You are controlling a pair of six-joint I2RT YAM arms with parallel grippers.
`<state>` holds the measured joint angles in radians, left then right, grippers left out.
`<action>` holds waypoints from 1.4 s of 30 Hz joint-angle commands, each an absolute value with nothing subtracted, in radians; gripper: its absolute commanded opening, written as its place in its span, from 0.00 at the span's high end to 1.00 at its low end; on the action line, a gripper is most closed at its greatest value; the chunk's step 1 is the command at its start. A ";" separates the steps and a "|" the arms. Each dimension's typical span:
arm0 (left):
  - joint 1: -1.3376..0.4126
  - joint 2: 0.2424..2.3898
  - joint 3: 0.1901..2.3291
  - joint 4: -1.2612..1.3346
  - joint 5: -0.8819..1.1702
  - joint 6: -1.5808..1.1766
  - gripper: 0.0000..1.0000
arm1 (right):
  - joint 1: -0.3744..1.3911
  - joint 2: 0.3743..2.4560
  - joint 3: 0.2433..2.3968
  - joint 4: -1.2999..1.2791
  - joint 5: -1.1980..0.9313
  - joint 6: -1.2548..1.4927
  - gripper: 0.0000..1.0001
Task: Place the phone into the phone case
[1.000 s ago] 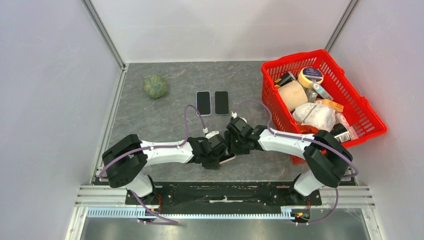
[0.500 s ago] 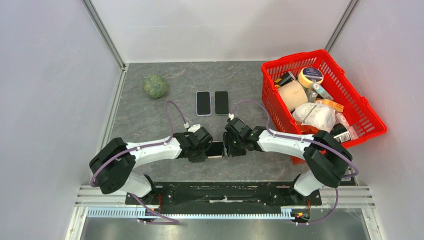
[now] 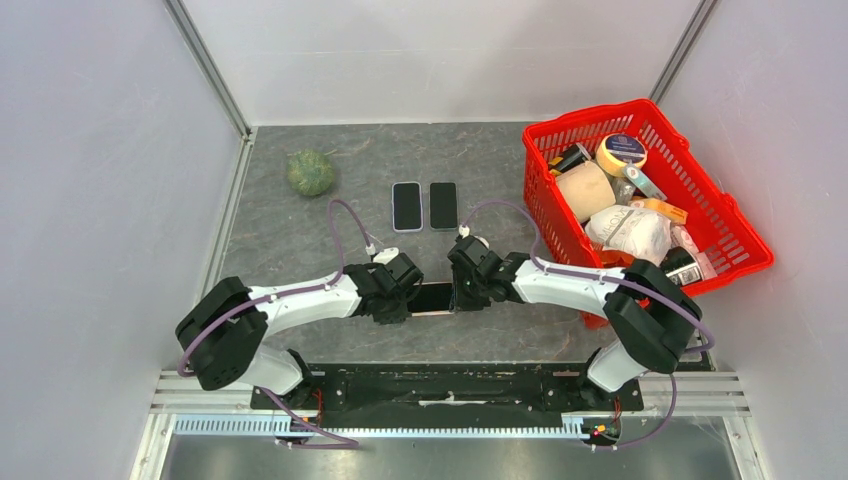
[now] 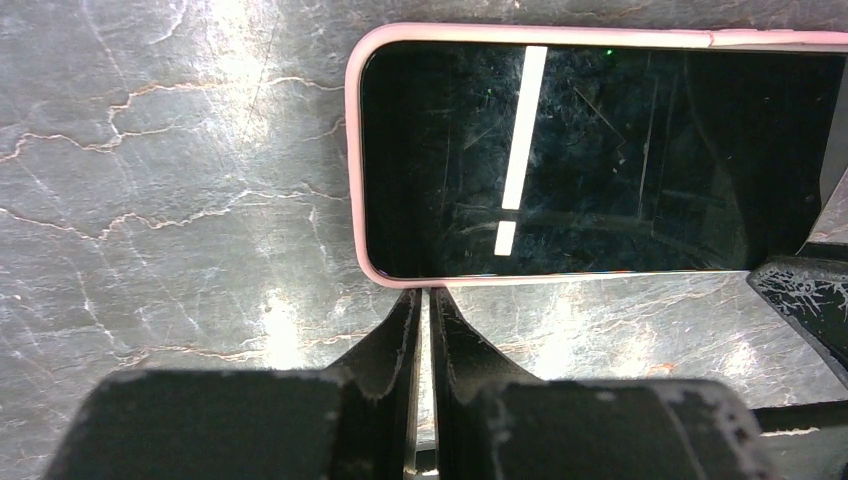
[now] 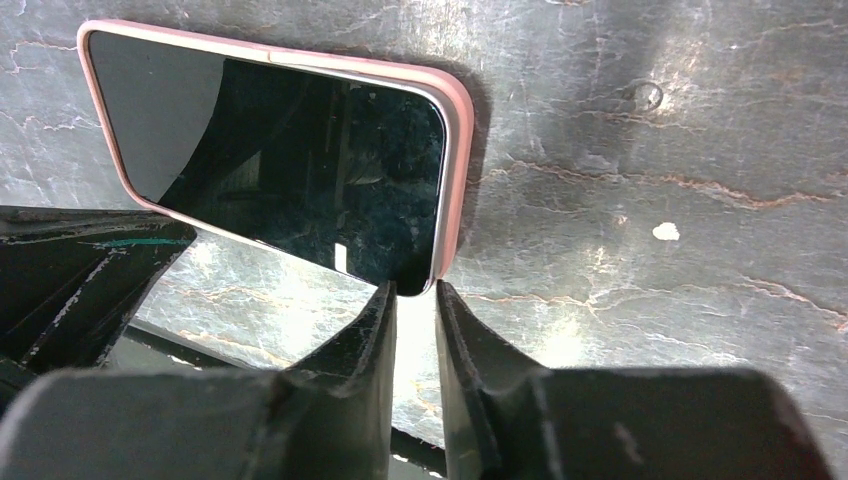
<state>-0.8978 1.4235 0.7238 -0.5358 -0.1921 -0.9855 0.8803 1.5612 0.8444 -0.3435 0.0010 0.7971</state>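
Note:
The phone [image 3: 433, 298], dark screen up, lies flat on the table between both grippers, with the pink phone case [image 4: 352, 180] wrapped round most of its edges, but its right end not yet seated in the case. My left gripper [image 4: 423, 295] is shut, its tips touching the case's long edge near the rounded corner. My right gripper [image 5: 413, 290] stands at the opposite end; its jaws are a narrow gap apart, bare table showing between them, and their tips are at the corner of the phone [image 5: 290, 170]. In the top view the left gripper [image 3: 408, 296] and the right gripper [image 3: 458, 296] flank the phone.
Two more phones [image 3: 406, 206] [image 3: 443, 205] lie side by side farther back. A green ball [image 3: 310, 172] rests at the back left. A red basket [image 3: 590, 112] full of items stands at the right. White walls surround the grey table.
The phone, lying at an angle between the grippers a second ago, now lies straight. The left arm has shifted left. The right jaws have narrowed a lot.

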 commanded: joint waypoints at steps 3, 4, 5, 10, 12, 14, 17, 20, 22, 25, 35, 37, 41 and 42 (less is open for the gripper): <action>-0.890 1.402 0.723 -0.522 -0.236 -0.951 0.89 | 0.878 1.608 0.877 -0.320 0.094 0.814 0.84; -0.890 1.401 0.721 -0.520 -0.234 -0.951 0.88 | 0.877 1.613 0.876 -0.319 0.096 0.815 0.85; -0.890 1.402 0.723 -0.519 -0.232 -0.950 0.88 | 0.877 1.621 0.876 -0.319 0.100 0.815 0.87; -0.890 1.408 0.725 -0.509 -0.225 -0.947 0.89 | 0.880 1.651 0.877 -0.314 0.112 0.815 0.89; -0.890 1.411 0.725 -0.505 -0.221 -0.945 0.89 | 0.886 1.669 0.885 -0.321 0.122 0.814 0.90; -0.890 1.413 0.724 -0.505 -0.220 -0.945 0.89 | 0.893 1.685 0.891 -0.323 0.132 0.816 0.91; -0.890 1.412 0.724 -0.500 -0.218 -0.943 0.89 | 0.903 1.710 0.900 -0.322 0.141 0.819 0.92; -0.890 1.413 0.723 -0.496 -0.214 -0.943 0.89 | 0.915 1.736 0.910 -0.323 0.149 0.822 0.92; -0.890 1.414 0.721 -0.493 -0.210 -0.943 0.89 | 0.921 1.750 0.914 -0.324 0.152 0.825 0.93; -0.890 1.416 0.722 -0.491 -0.209 -0.943 0.89 | 0.926 1.768 0.921 -0.330 0.153 0.830 0.94; -0.890 1.421 0.726 -0.482 -0.203 -0.940 0.89 | 0.928 1.718 0.956 -0.410 0.156 0.801 0.87; -0.890 1.421 0.721 -0.473 -0.197 -0.940 0.89 | 0.918 1.676 0.969 -0.433 0.148 0.782 0.81; -0.892 1.420 0.718 -0.461 -0.184 -0.942 0.89 | 0.895 1.623 1.002 -0.468 0.126 0.754 0.73; -0.893 1.419 0.718 -0.458 -0.183 -0.942 0.89 | 0.891 1.622 1.005 -0.466 0.122 0.751 0.71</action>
<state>-0.8978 1.4239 0.7216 -0.5175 -0.1795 -0.9691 0.9161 1.6501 0.9710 -0.4881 0.0826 0.7841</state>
